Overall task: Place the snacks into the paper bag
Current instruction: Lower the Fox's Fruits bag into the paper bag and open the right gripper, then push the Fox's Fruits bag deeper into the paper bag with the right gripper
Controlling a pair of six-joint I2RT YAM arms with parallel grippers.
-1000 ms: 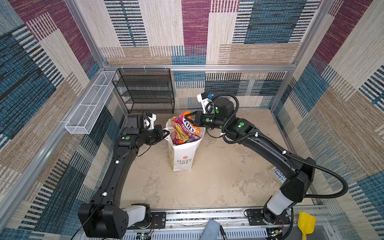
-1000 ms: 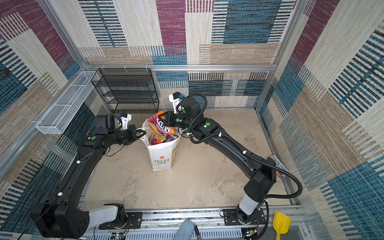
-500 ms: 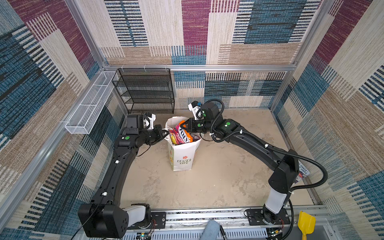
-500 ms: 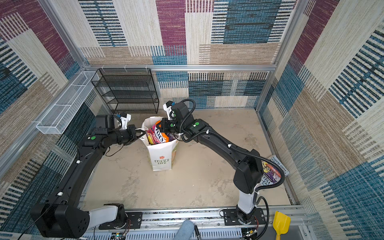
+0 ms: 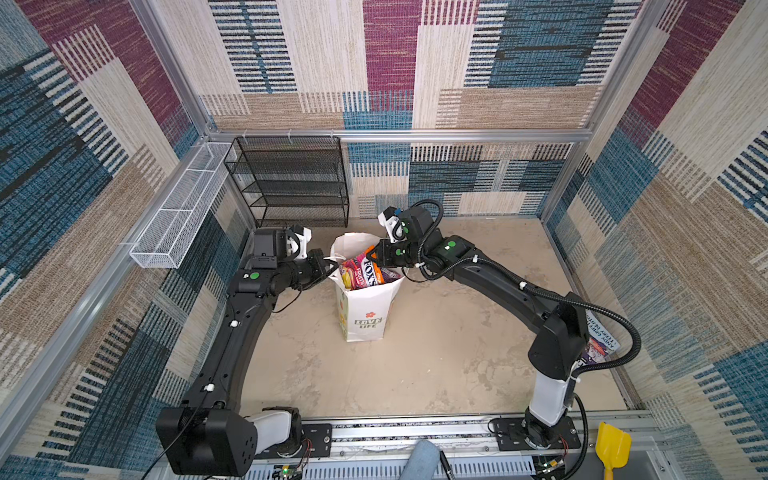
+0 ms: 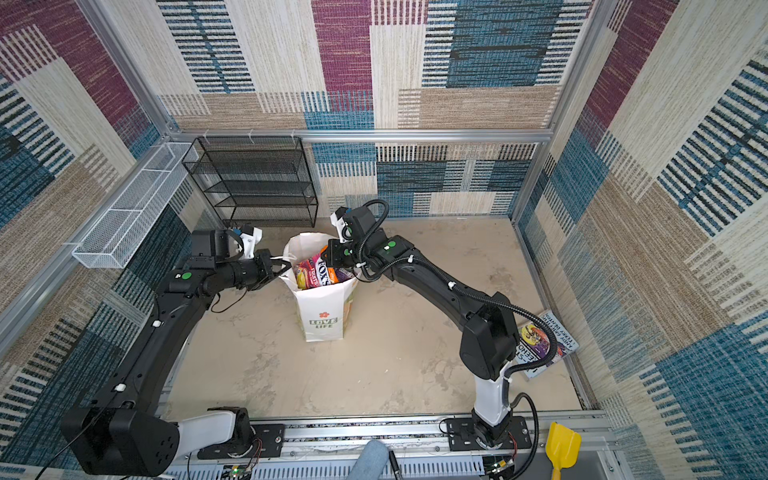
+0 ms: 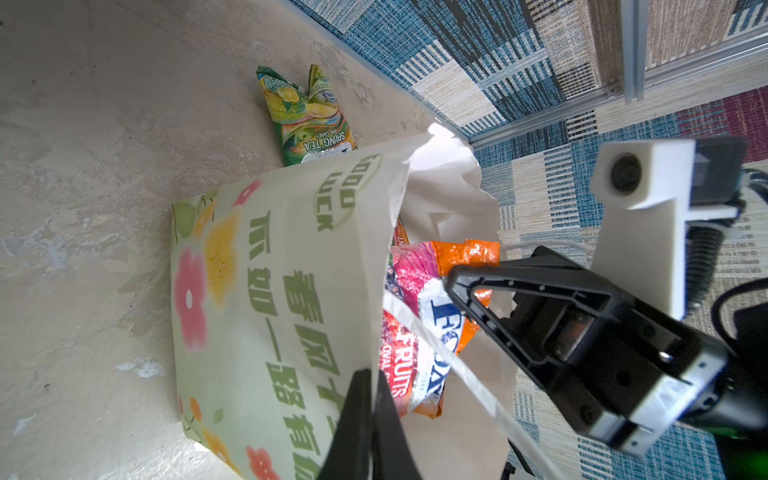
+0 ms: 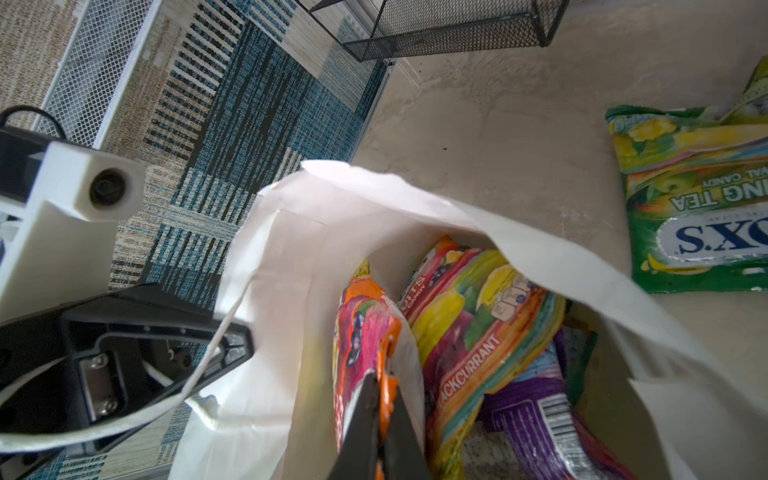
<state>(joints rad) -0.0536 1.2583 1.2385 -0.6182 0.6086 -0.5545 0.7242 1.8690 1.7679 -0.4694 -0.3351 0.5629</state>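
You're close to done: the paper bag stands mid-way across the surface, a blackcurrant packet already down inside. Your right tool, in from two o'clock, is pinched shut on the orange-pink Fox's packet, which rides high in the mouth. Your left tool clamps the rim at nine o'clock. One to go that shows: the green Spring Tea packet, lying on the surface around the bag's twelve o'clock.

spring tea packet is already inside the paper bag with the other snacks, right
No: the spring tea packet lies on the floor outside the paper bag, as the right wrist view shows. The other snacks are inside.
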